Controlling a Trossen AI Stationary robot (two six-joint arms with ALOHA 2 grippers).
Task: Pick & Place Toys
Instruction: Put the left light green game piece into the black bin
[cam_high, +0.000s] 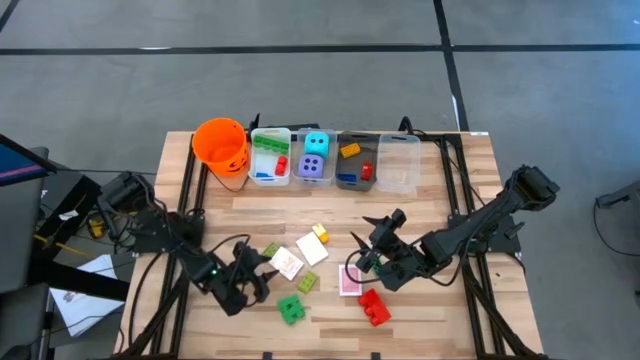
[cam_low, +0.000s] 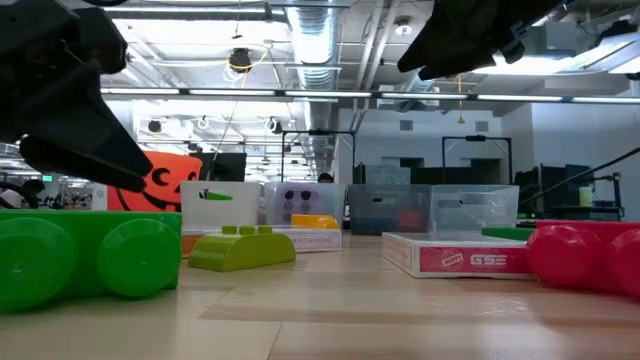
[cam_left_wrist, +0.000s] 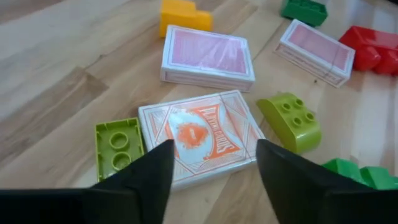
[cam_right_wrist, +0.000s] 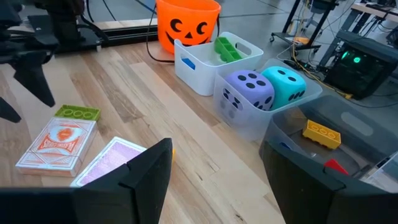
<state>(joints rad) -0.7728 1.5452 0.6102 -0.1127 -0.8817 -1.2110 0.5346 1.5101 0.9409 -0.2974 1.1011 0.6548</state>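
Toys lie scattered on the table's near half. An orange-patterned card deck (cam_left_wrist: 199, 140) lies flat, flanked by a lime brick with its hollow side up (cam_left_wrist: 118, 148) and a rounded lime brick (cam_left_wrist: 292, 118). Beyond it are a pink-backed deck (cam_left_wrist: 208, 56), a yellow brick (cam_left_wrist: 183, 14), another pink-backed deck (cam_left_wrist: 316, 50), a red brick (cam_high: 375, 307) and a green brick (cam_high: 292, 310). My left gripper (cam_left_wrist: 214, 171) is open, its fingertips over the orange deck's near corners. My right gripper (cam_high: 362, 255) hangs open above the table's middle, holding nothing.
Along the far edge stand an orange pumpkin bucket (cam_right_wrist: 186, 25) and a row of bins (cam_high: 400, 160). One bin holds a purple die (cam_right_wrist: 249, 90) and a cyan die (cam_right_wrist: 286, 84). Others hold green, yellow (cam_right_wrist: 322, 134) and red bricks. Bare wood lies between the bins and the toys.
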